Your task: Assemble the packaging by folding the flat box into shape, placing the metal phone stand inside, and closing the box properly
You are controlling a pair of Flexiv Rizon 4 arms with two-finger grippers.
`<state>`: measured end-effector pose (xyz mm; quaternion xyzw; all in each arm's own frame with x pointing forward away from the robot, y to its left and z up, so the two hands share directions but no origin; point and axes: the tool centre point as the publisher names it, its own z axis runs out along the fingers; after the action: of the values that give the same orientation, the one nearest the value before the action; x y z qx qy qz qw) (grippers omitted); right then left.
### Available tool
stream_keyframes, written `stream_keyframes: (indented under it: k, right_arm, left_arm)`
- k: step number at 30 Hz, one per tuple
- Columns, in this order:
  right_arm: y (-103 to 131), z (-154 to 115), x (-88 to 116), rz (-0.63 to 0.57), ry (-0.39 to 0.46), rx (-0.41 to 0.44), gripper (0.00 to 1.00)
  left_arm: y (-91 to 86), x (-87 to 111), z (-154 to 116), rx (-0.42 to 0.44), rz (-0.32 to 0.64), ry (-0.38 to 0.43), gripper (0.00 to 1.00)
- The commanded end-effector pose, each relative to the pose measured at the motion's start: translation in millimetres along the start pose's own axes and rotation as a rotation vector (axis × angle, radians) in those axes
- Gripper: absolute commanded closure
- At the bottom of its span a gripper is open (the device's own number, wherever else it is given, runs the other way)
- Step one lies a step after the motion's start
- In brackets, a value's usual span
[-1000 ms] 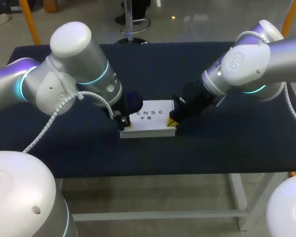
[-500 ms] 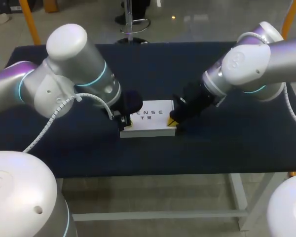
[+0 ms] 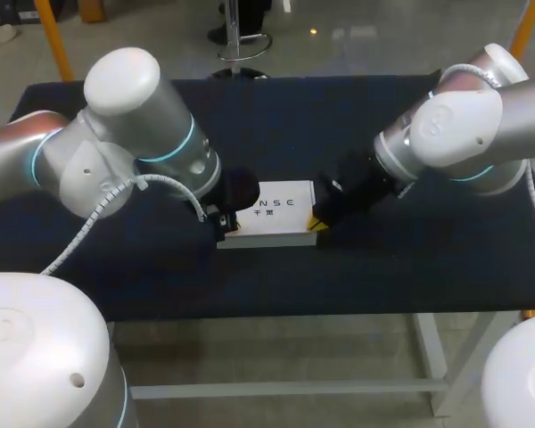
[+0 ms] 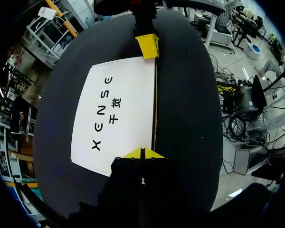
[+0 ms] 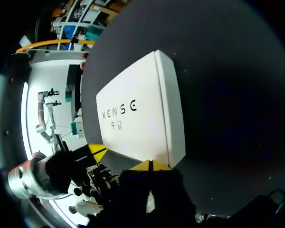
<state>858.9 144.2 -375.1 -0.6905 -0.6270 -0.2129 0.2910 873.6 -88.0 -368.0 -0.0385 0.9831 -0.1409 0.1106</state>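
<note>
A white closed box (image 3: 272, 214) with dark lettering lies flat on the dark table (image 3: 410, 259). My left gripper (image 3: 227, 225) is shut, its yellow tips together against the box's front left corner. In the left wrist view the joined tips (image 4: 142, 153) rest at the box (image 4: 118, 114) edge, along the lid's seam. My right gripper (image 3: 314, 223) is also shut, tips at the box's front right corner; its own view shows them (image 5: 151, 165) touching the box (image 5: 137, 116) end. Across the box, each wrist view shows the other gripper (image 4: 147, 46) (image 5: 97, 151). The phone stand is out of sight.
Dark cloth covers the whole table around the box. The table's front edge (image 3: 276, 312) runs a short way in front of the box. Both arms' bulky elbows hang over the table's left and right parts.
My right arm's elbow has shifted a little to the right and its tips have slid slightly along the box's right corner. The box and left gripper stay put.
</note>
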Motion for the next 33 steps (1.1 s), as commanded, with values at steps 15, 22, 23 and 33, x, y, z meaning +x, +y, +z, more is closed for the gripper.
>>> stream_keyframes:
  k: [15,22,23,33]
  right_arm:
    - [-9,-31,12,-0.108,0.083,-0.092,0.98]
    - [-9,-65,10,-0.215,0.136,-0.214,0.55]
    - [-9,-70,10,-0.241,0.138,-0.238,0.33]
    - [-16,-127,-8,-0.51,0.16,-0.412,0.0]
  left_arm:
    - [-26.3,7.2,-38,0.003,-0.045,-0.036,0.34]
    - [-39.3,16.1,-53,-0.057,-0.207,0.015,0.0]
    - [-40.4,17.7,-55,-0.062,-0.23,0.025,0.0]
    - [-52.2,51.1,-72,-0.107,-0.423,0.034,0.0]
